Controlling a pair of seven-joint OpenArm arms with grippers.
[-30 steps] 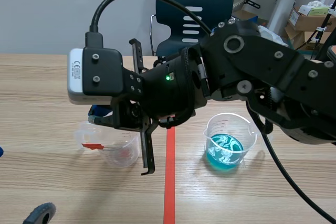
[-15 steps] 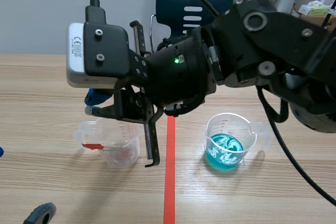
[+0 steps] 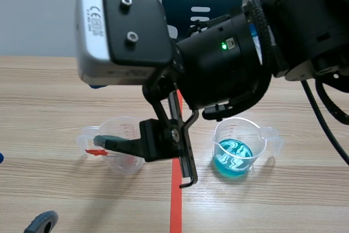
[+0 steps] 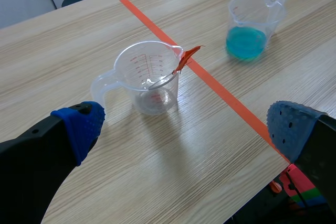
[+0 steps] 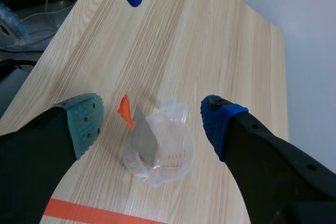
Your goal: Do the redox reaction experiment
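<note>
Though partly behind right gripper (image 5: 151,118), beaker (image 3: 119,159).

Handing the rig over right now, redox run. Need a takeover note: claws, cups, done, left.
Left claw: open, empty, short of the clear cup.
Right claw: open, empty, above the clear cup.
Grey strip with orange tag leans inside the clear cup; no blue liquid there. Blue solution cup stands apart from it.
Done: strip in cup.
Left: probably bringing blue solution and strip together; nothing poured yet.
</note>
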